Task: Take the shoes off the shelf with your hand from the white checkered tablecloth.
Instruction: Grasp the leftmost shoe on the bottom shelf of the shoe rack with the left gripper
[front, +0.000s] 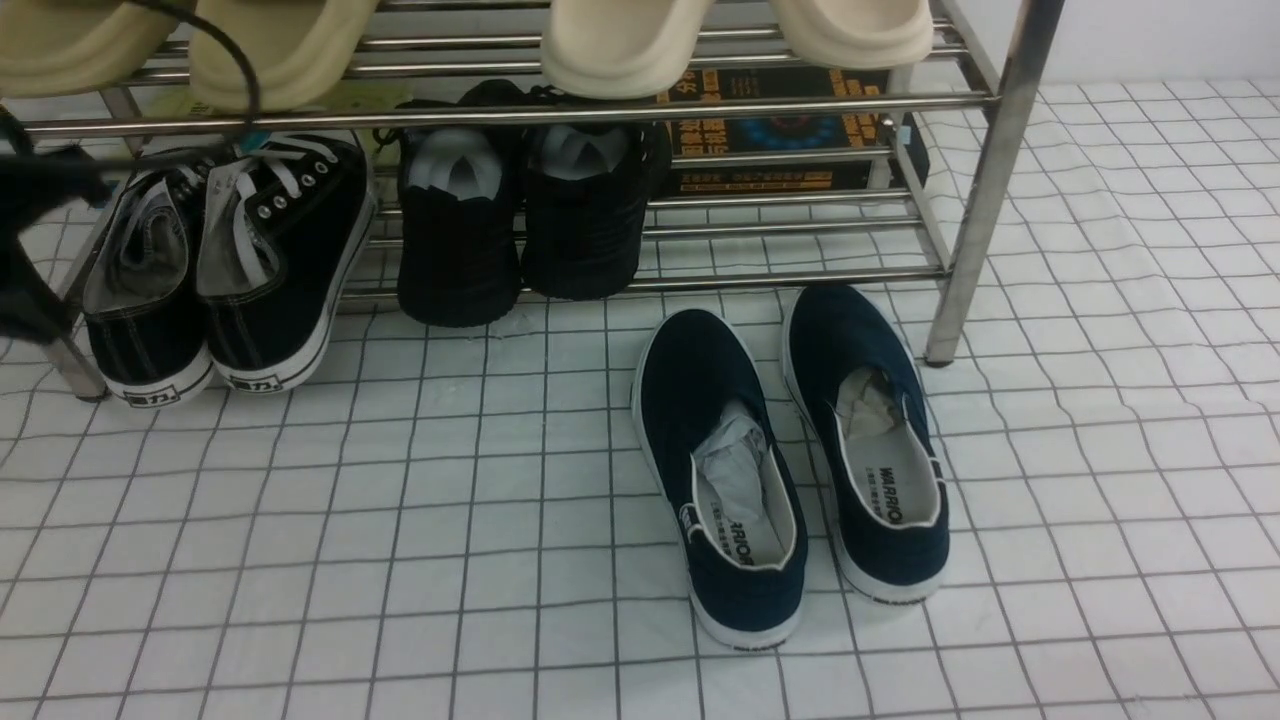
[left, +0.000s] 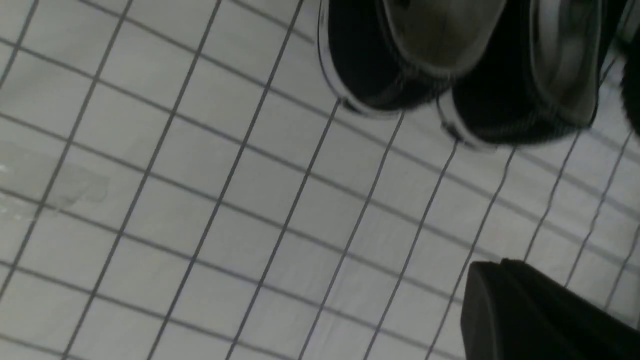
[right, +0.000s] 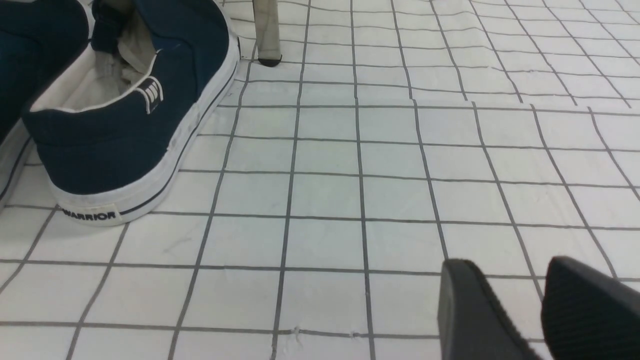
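Left gripper (left: 505, 285) fingers pressed together on nothing, near the heels of the black canvas lace-up sneakers (front: 220, 270), which lean toes-up at the left end of the shiny steel-tube shoe rack (front: 560, 108), lower tier. Right gripper (right: 512, 272) fingers apart, empty, low over the cloth beside the navy slip-ons (front: 790, 460). To grab well I'd reopen the left fingers, pinch one heel collar and draw it out clear of the rack leg; the white checkered tablecloth (front: 400, 520) is slightly wrinkled, with free room in front.
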